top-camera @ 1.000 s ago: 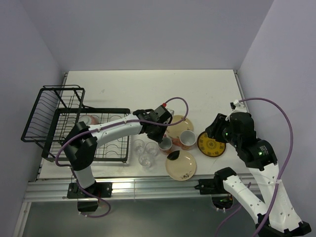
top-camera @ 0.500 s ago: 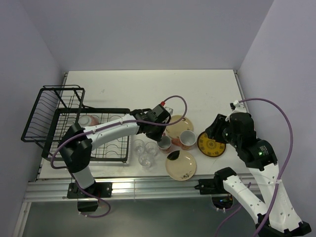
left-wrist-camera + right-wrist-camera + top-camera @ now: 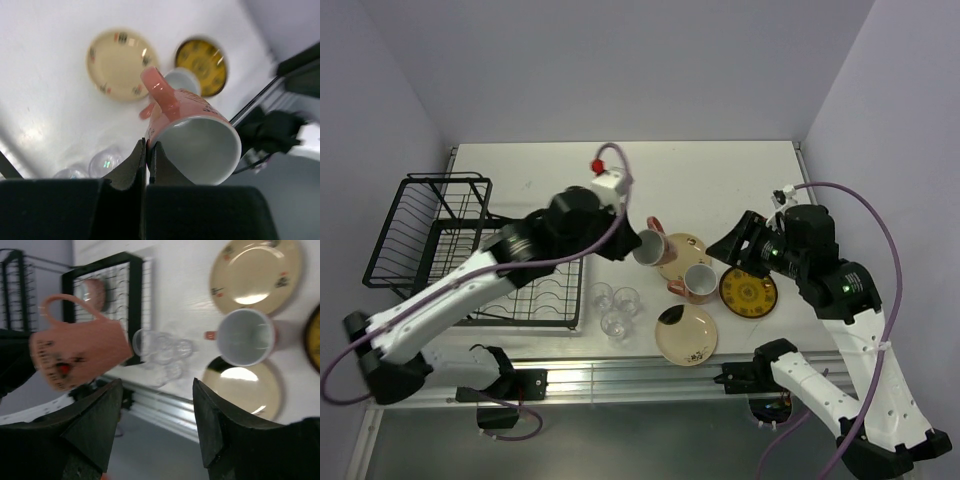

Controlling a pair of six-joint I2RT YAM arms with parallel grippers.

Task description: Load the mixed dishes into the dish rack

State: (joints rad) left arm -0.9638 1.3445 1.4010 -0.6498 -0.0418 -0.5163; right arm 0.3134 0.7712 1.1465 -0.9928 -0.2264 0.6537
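Observation:
My left gripper [image 3: 632, 246] is shut on the rim of a pink mug [image 3: 649, 246], held tilted in the air above the table; the wrist view shows the rim pinched between the fingers [image 3: 141, 156] and the mug [image 3: 192, 135] with its mouth towards the camera. A second pink mug [image 3: 698, 283] stands between two cream floral plates [image 3: 684, 250] [image 3: 688, 336]. The yellow ornate plate [image 3: 748, 291] lies to their right, and three clear glasses [image 3: 614, 308] stand left of the near plate. My right gripper [image 3: 720, 250] hovers open and empty above the yellow plate. The black dish rack [image 3: 430, 240] sits at the left.
The near cream plate has a dark patch [image 3: 672, 314] on its rim. A pinkish dish [image 3: 94, 292] lies in the rack's flat base. The metal rail [image 3: 620, 380] runs along the table's near edge, and walls close in on the left and right.
My left arm has lifted the pink mug off the table, up and towards the back. The right gripper has opened wider and swung a little left.

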